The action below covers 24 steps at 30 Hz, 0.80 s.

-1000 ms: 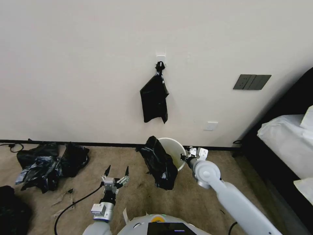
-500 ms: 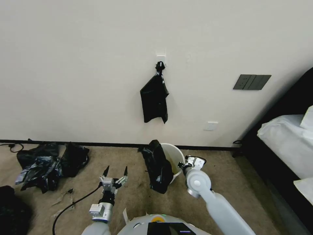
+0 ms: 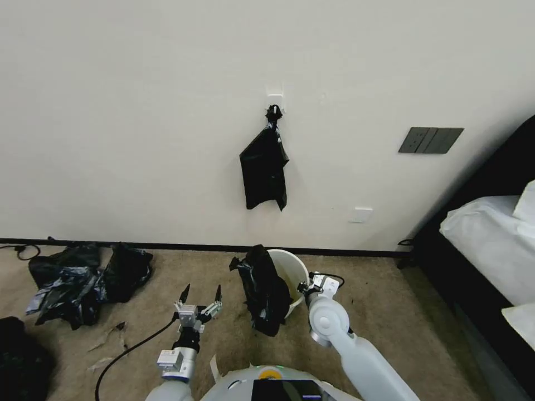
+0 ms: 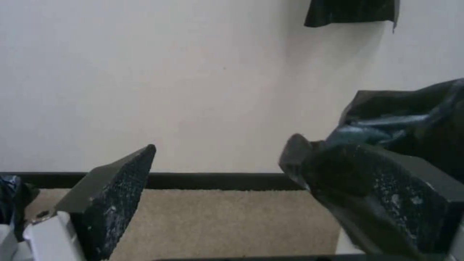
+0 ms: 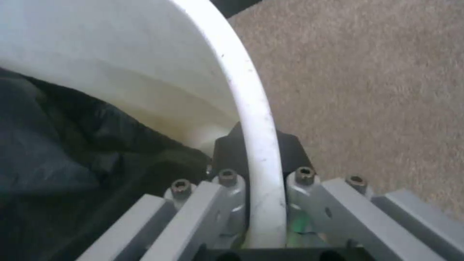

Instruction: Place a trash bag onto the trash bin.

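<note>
Largest first: the trash bin (image 3: 292, 274) stands tilted on the carpet (image 3: 390, 301) by the wall, its stiff rim pinched between my right jaws (image 5: 263, 214). The trash bag (image 3: 264, 289) hangs over the bin's left rim, partly inside; thin, limp and slippery, I judge it best taken at its loose mouth edge. My left jaws (image 3: 199, 296) hover spread wide and empty, left of the bag.

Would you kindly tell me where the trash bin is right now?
In the head view, the trash bin stands on the carpet below the wall, its rim clamped by the right gripper.
</note>
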Tool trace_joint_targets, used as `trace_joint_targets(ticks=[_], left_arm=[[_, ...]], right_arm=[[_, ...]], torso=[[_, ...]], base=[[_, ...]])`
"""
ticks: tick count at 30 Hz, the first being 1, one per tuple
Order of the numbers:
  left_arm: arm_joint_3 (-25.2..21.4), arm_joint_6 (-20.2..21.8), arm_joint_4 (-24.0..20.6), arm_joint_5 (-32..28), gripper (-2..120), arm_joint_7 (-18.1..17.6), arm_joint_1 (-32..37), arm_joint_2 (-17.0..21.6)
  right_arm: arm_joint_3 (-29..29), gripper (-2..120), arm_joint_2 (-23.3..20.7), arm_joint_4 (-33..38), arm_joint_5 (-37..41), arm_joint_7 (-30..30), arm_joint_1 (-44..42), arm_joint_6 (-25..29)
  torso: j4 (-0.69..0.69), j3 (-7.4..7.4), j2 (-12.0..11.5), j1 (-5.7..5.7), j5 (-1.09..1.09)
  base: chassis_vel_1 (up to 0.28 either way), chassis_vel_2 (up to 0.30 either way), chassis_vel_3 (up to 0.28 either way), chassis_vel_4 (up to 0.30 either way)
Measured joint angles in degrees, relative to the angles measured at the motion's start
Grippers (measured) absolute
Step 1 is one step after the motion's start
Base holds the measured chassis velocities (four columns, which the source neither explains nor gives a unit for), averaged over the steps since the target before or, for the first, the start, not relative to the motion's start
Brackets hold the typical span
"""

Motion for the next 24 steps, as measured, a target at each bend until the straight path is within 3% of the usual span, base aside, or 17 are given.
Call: trace_joint_targets(ticks=[2, 8, 17, 20, 21, 24], left_arm=[[0.3, 0.0, -0.1, 0.2, 100, 0.0, -0.1, -0.1], [0.8, 0.0, -0.1, 0.2, 100, 0.0, -0.2, -0.3], [1.4, 0.0, -0.4, 0.4, 100, 0.0, -0.1, -0.6], [1.8, 0.0, -0.1, 0.4, 100, -0.1, -0.3, -1.1], [1.8, 0.0, -0.1, 0.4, 100, -0.1, -0.3, -1.1], [2.4, 0.5, 0.5, 0.4, 100, -0.2, -0.5, -1.7]], right_arm=[[0.0, 18, 0.0, 0.2, 0.0, -0.1, -0.5, -0.2], [0.7, 36, -0.5, 1.4, 0.0, -0.1, -1.4, -0.4], [5.8, 68, -5.8, 11.7, -3.3, -0.4, -7.2, -1.6], [9.0, 82, -8.8, 18.0, -10.0, -5.2, -11.6, -3.1], [9.0, 82, -8.8, 18.0, -10.0, -5.2, -11.6, -3.1], [9.1, 95, -11.4, 23.0, -15.1, -13.7, -12.1, -4.8]], torso=[[-0.01, 0.00, 0.0, 0.00, 0.01], [0.00, 0.01, 0.0, 0.00, 0.01], [-0.01, 0.01, 0.0, 0.00, 0.02], [-0.03, 0.00, 0.0, 0.00, 0.00], [-0.03, 0.00, 0.0, 0.00, 0.00], [-0.02, 0.00, 0.0, 0.00, 0.01]], base=[[0.000, 0.000, 0.000, 0.000], [0.000, 0.000, 0.000, 0.000], [0.000, 0.000, 0.000, 0.000], [0.000, 0.000, 0.000, 0.000], [0.000, 0.000, 0.000, 0.000], [0.000, 0.000, 0.000, 0.000]])
